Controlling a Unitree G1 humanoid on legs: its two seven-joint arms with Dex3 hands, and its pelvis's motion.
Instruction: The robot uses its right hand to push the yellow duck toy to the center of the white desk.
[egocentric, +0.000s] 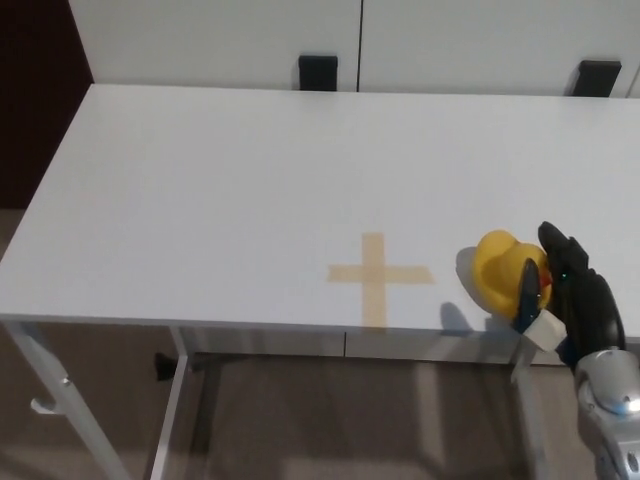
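Yellow duck toy (503, 270) sits near white desk's (250, 180) front-right edge.

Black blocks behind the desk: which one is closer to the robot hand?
The black block at the far right. It sits on the same side as the right robot hand and the yellow duck toy; the other black block is near the middle.

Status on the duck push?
Right hand against the yellow rubber duck toy, fingers apart. Left hand not in view. Duck right of the tan tape cross on the white desk. Path clear.
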